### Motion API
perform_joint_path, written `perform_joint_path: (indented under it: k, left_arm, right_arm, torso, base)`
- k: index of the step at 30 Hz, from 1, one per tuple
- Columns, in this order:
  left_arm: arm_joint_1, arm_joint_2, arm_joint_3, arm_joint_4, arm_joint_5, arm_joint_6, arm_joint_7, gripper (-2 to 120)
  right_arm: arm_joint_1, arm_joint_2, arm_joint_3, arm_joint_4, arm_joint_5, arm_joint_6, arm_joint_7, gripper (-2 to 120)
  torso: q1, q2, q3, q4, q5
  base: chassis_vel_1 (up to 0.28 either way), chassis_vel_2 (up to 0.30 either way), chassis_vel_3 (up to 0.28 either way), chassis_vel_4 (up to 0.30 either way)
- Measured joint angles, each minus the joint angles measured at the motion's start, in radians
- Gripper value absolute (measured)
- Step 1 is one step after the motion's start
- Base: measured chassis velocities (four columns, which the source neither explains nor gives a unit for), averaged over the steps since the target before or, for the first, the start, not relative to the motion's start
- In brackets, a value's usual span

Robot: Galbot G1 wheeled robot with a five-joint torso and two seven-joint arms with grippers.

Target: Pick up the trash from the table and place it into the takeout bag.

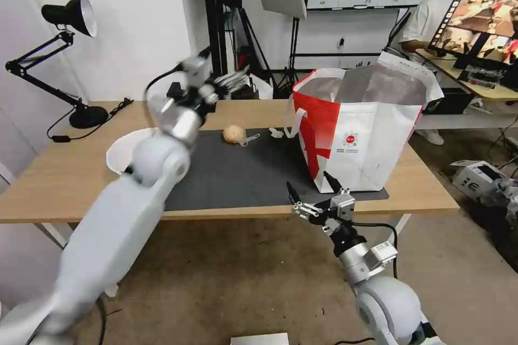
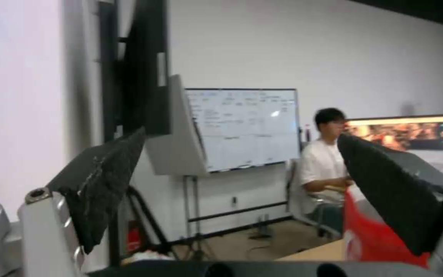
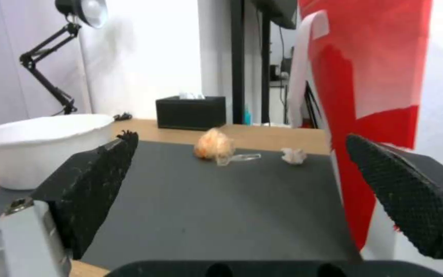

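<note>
- Left gripper raised over table, blurred, probably empty; jaws apart.
- Right gripper wide open, empty, at bag's 7 o'clock.
- Bowl, lump, spoon, scrap lay at bag's 9 o'clock.

Table bears mat (dark grey), lamp.

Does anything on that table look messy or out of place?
Nothing is spilled or damaged. Loose litter lies on the dark grey mat: a tan ball-like lump, a clear plastic spoon touching it, and a tiny white scrap. The large white-and-red bag stands upright.
</note>
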Motion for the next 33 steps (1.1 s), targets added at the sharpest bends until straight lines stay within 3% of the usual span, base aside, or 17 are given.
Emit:
perform_joint_path:
  k: [2, 12, 17, 21, 23, 33]
  left_arm:
    - [0.136, -0.003, -0.085, -0.041, 0.028, -0.028, 0.001, 100]
    - [0.396, -0.103, -0.272, -0.102, 0.128, -0.102, 0.026, 100]
    - [0.424, -0.118, -0.288, -0.105, 0.148, -0.121, 0.031, 100]
    - [0.502, -0.169, -0.321, -0.11, 0.206, -0.166, 0.042, 100]
    - [0.58, -0.23, -0.337, -0.106, 0.265, -0.23, 0.058, 100]
    - [0.643, -0.311, -0.357, -0.111, 0.346, -0.288, 0.061, 100]
  right_arm:
    - [0.005, -0.007, -0.01, -0.015, 0.0, 0.01, -0.003, 100]
    - [0.003, -0.033, -0.023, -0.047, 0.021, 0.065, -0.027, 100]
    - [0.001, -0.037, -0.022, -0.05, 0.023, 0.073, -0.029, 100]
    - [-0.004, -0.052, -0.02, -0.055, 0.04, 0.101, -0.037, 100]
    - [-0.005, -0.064, -0.029, -0.073, 0.049, 0.148, -0.04, 100]
    - [-0.007, -0.098, -0.086, -0.105, 0.049, 0.245, 0.031, 100]
  torso:
    - [0.0, 0.0, 0.0, -0.0002, 0.0003]
    - [0.0, 0.0, 0.0, -0.0003, 0.0004]
    - [0.0, 0.0, 0.0, -0.0003, 0.0005]
    - [0.0, 0.0, 0.0, -0.0006, 0.0007]
    - [0.0, 0.0, 0.0, -0.0004, 0.0007]
    - [0.0, 0.0, 0.0, -0.0004, 0.0006]
  base:
    - [0.0, 0.0, 0.0, 0.0]
    - [0.0, 0.0, 0.0, 0.0]
    - [0.0, 0.0, 0.0, 0.0]
    - [0.0, 0.0, 0.0, 0.0]
    - [0.0, 0.0, 0.0, 0.0]
    - [0.0, 0.0, 0.0, 0.0]
